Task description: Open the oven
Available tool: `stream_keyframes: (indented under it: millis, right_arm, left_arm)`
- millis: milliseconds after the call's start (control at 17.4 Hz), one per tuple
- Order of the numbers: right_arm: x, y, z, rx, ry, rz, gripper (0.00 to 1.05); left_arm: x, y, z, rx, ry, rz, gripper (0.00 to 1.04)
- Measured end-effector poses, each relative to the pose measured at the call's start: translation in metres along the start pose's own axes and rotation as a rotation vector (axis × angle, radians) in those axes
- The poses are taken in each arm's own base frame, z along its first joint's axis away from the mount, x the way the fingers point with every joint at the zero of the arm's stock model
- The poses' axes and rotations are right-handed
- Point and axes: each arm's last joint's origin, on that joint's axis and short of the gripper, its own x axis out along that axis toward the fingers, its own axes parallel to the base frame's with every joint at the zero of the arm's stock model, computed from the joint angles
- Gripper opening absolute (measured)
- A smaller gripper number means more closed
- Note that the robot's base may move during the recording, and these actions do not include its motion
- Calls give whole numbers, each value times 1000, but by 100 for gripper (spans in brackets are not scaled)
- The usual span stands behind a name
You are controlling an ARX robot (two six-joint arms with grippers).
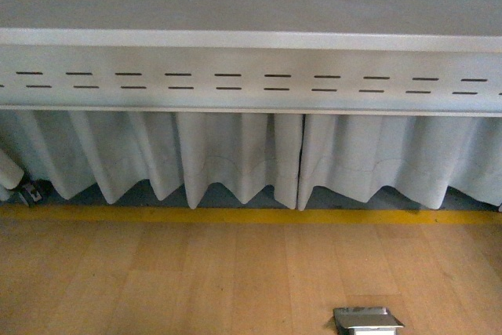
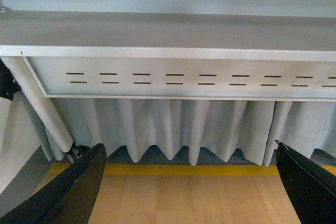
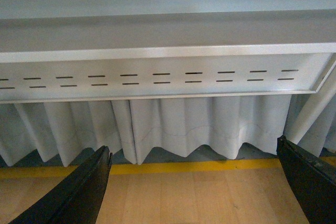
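As left gripper (image 2: 189, 146) gapes — pleated curtain (image 2: 152, 127), slotted metal panel (image 2: 184, 90).

No writing, brand, number or sign can be read in any of the three views. The grey metal panel (image 1: 251, 60) bears only two rows of short dark slots (image 1: 227, 75), which are not lettering.
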Motion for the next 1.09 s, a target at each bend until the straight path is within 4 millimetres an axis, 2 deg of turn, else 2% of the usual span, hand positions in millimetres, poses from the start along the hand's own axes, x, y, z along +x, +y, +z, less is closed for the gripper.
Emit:
stream_keyframes:
  millis: [1091]
  right_arm:
    - [0, 0, 0, 0, 2, 0, 98]
  left_arm:
    - [0, 0, 0, 0, 3, 0, 98]
